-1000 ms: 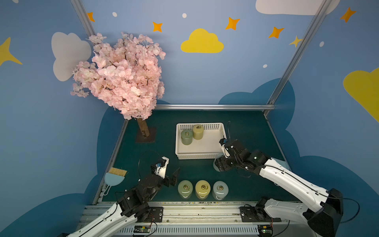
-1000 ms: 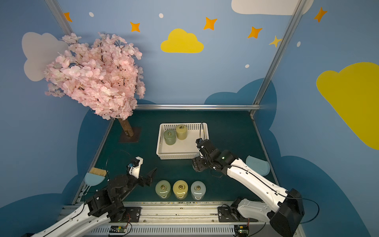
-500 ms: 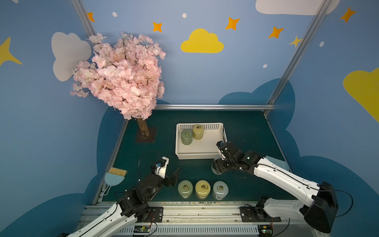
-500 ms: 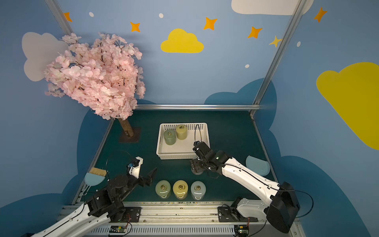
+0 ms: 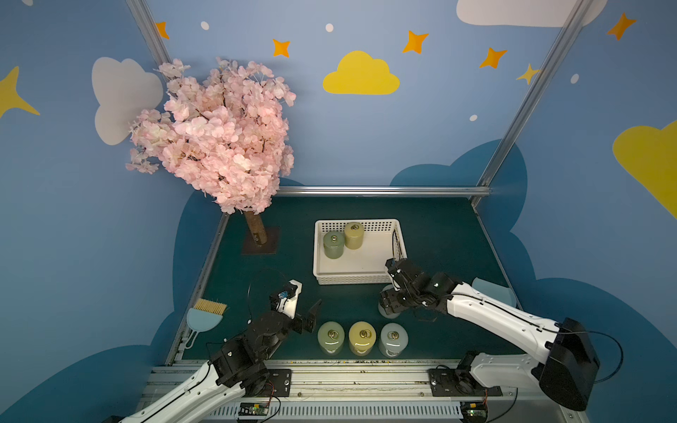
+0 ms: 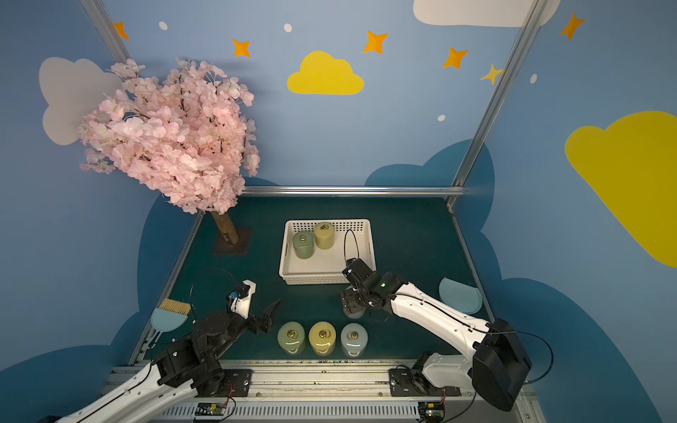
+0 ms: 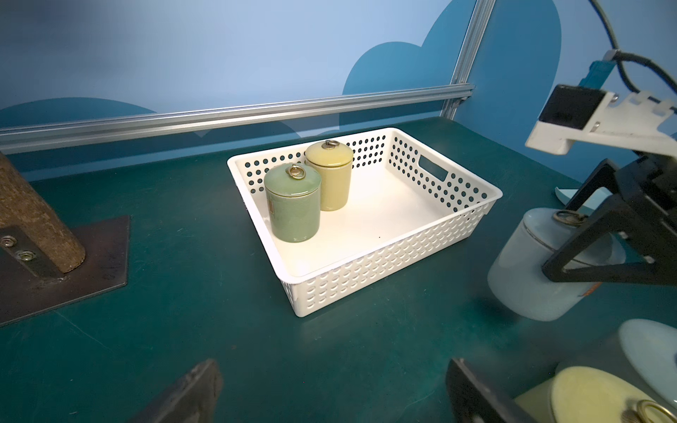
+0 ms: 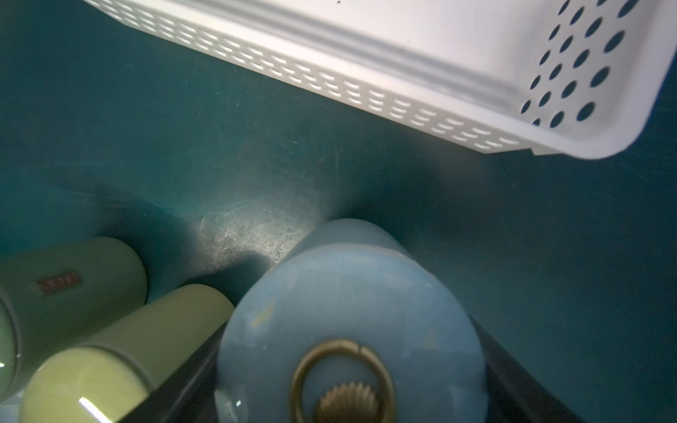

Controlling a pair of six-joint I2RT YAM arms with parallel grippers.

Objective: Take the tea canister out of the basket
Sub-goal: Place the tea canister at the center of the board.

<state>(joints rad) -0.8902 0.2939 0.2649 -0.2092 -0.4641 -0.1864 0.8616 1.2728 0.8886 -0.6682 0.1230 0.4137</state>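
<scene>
Pale-blue canister (image 7: 524,267) sits clamped in the right gripper (image 5: 394,300) just outside the basket (image 5: 357,280), perhaps not yet set down. 3 more canisters (image 5: 362,338) stand out front; 2 others (image 5: 333,244) remain inside. Left gripper (image 5: 306,318) gapes empty.
</scene>
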